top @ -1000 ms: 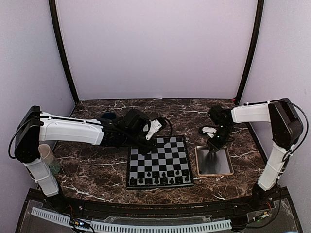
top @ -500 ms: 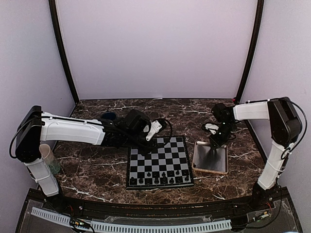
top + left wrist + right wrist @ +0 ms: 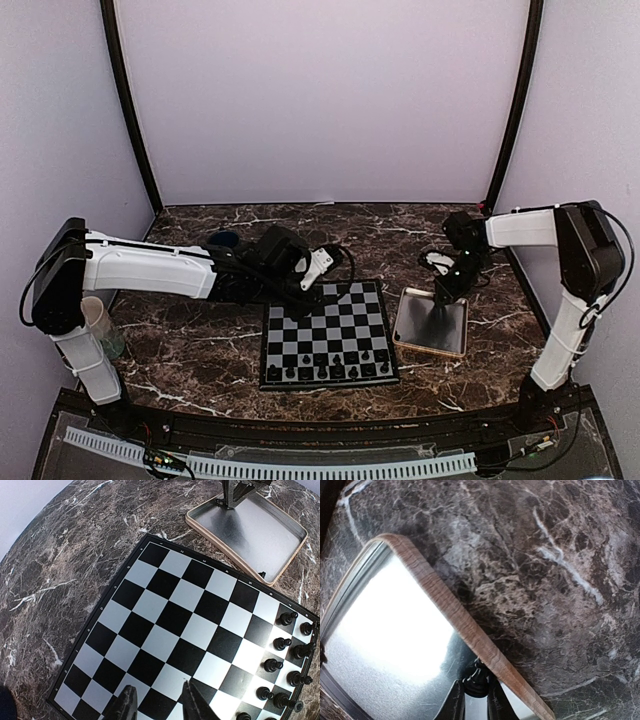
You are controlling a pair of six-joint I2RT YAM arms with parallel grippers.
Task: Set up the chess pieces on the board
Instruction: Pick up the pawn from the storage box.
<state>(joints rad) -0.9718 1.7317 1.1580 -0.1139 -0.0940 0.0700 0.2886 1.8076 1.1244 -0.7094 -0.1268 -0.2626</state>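
While roughly a dozen chess pieces (image 3: 330, 370) stand on the board's (image 3: 325, 325) bottom two rows in the overhead view (upper rows bare), the right gripper (image 3: 476, 700) pinches another dark piece (image 3: 476, 681) in the tan-rimmed tray (image 3: 445, 602), and the left gripper (image 3: 159, 694) hangs spread and empty over the board's upper-left corner.

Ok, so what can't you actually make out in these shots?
Top view: the chess pieces on the board are too small to tell kinds.
Right wrist view: the right gripper's fingers are cut by the bottom edge.
Left wrist view: the board's lower part runs off the bottom edge.
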